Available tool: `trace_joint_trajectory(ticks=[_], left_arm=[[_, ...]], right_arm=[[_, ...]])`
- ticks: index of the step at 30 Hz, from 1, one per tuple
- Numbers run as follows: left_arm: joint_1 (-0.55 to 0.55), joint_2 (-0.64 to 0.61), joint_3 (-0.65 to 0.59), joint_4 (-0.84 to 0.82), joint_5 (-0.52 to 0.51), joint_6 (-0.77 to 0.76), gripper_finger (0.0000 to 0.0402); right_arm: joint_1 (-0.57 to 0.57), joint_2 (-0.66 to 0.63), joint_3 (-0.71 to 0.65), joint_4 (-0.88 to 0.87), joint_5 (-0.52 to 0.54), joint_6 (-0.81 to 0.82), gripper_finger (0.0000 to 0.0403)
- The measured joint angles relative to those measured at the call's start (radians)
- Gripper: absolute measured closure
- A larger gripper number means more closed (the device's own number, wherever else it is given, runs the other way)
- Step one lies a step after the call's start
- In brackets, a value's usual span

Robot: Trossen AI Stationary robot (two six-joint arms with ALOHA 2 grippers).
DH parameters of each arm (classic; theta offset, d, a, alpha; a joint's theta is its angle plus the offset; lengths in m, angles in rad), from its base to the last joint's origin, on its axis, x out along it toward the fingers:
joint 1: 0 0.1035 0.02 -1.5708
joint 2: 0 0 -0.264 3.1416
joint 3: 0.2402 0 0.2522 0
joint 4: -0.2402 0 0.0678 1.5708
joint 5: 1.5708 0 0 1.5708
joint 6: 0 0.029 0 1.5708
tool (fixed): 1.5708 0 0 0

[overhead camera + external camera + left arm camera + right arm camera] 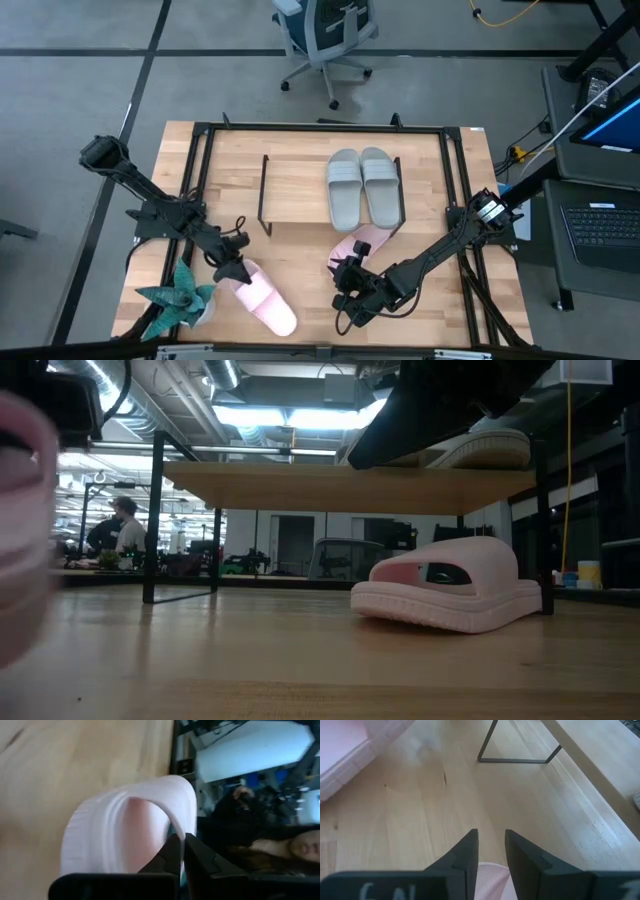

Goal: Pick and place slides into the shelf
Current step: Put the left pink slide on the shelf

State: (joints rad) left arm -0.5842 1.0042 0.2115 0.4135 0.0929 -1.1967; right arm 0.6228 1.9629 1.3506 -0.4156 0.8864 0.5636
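Two grey-green slides (363, 187) lie side by side on the shelf (295, 185), toward its right end. One pale pink slide (357, 243) rests sole-down on the table in front of the shelf (450, 595). My right gripper (346, 272) (491, 851) hovers over its near end, fingers a little apart, touching nothing. The second pink slide (264, 301) is near the table's near edge, and my left gripper (236, 270) (183, 851) is shut on it. It fills the low view's left edge as a pink blur (20, 530). My left gripper pinches the pink slide's strap at its rim (176, 815) between its two fingers (170, 855), one inside the strap's arch and one outside. The slide sits tilted in the hold. Whether its sole is clear of the table, I cannot tell.
A teal star-shaped plant (180, 297) stands at the near left corner, close to my left arm. The shelf's left half is bare board, and its black end frame (519, 759) stands on the table. An office chair (325, 35) stands beyond the far edge. A person (125, 528) is in the room behind.
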Motion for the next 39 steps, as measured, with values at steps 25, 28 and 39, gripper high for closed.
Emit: trace_joint_trajectory(ticks=[25,28,39], left_arm=[[0.01,0.0,0.114,-0.015,-0.162,0.211,0.0401],[0.025,-0.001,0.114,-0.009,-0.199,0.211,0.0401],[0.071,-0.006,0.114,0.008,-0.322,0.324,0.0401]], right_arm=[[0.0,0.0,0.055,0.012,-0.016,-0.058,0.0305],[0.0,0.0,0.107,0.007,-0.016,-0.111,0.0305],[0.0,-0.001,0.16,0.122,-0.015,-0.044,0.0305]])
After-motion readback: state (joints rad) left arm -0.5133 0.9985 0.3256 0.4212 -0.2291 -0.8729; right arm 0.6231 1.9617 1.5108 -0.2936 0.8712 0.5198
